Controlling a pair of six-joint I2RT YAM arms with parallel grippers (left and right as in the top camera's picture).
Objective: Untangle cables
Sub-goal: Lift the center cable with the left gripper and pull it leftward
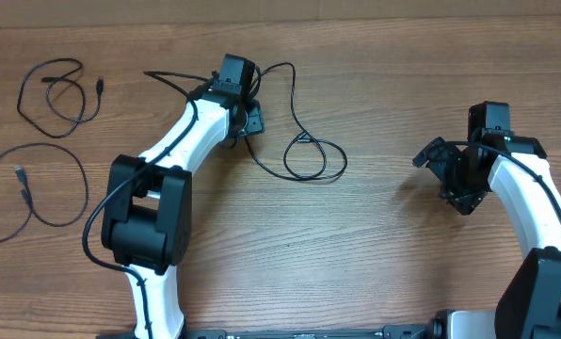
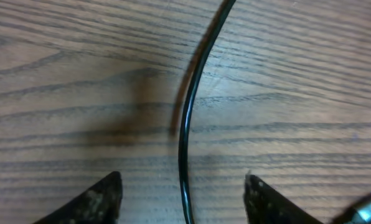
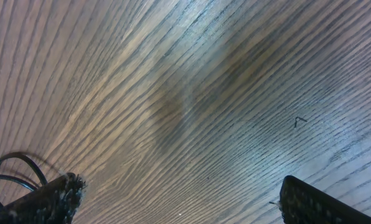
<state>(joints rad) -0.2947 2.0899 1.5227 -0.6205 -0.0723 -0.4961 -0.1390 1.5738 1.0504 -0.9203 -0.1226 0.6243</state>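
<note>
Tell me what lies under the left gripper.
One cable runs across the table between the open jaws of the left gripper, touching neither. From overhead, the gripper covers that stretch of cable.

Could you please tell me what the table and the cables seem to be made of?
Table: wood or wood-look laminate, matte, with grain lines running across it. Cables: likely rubber or plastic sheath, smooth black, slightly shiny; they curl in loose loops.

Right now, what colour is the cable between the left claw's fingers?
Black. The cable shows best in the left wrist view.
</note>
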